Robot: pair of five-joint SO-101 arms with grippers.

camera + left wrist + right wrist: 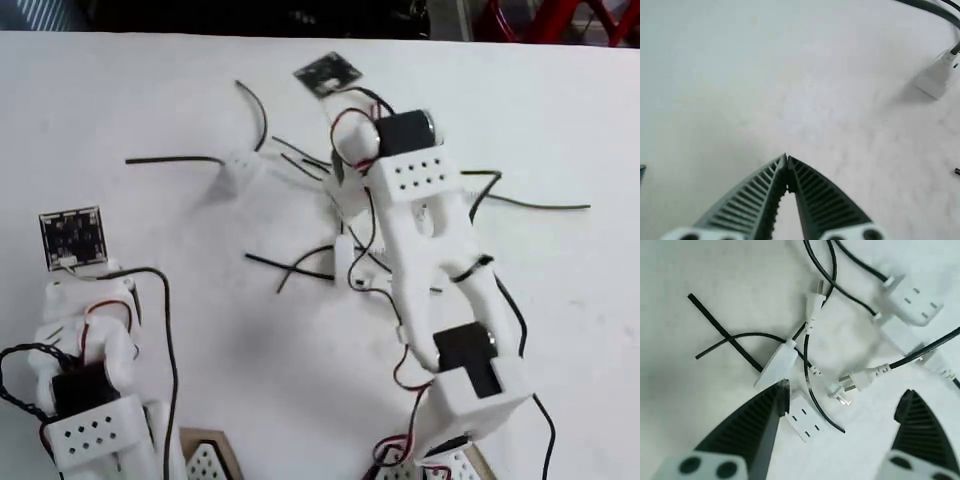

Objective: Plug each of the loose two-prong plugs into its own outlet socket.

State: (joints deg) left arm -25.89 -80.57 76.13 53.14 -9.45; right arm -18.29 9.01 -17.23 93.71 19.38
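Note:
My right gripper hangs open over a tangle of black cords on the white table. Between its fingers lies a white two-prong plug, prongs toward one dark finger. A second plug lies farther off. A white outlet socket sits by that finger, a side-on white block next to it, and another socket lies beyond. My left gripper is shut on nothing above bare table, with a white socket far off. From above, the right arm covers the tangle.
A separate white socket with black cords lies left of the tangle. The left arm stands at the near left corner. Loose black cord ends trail toward the right. Bare white table spreads at the back left.

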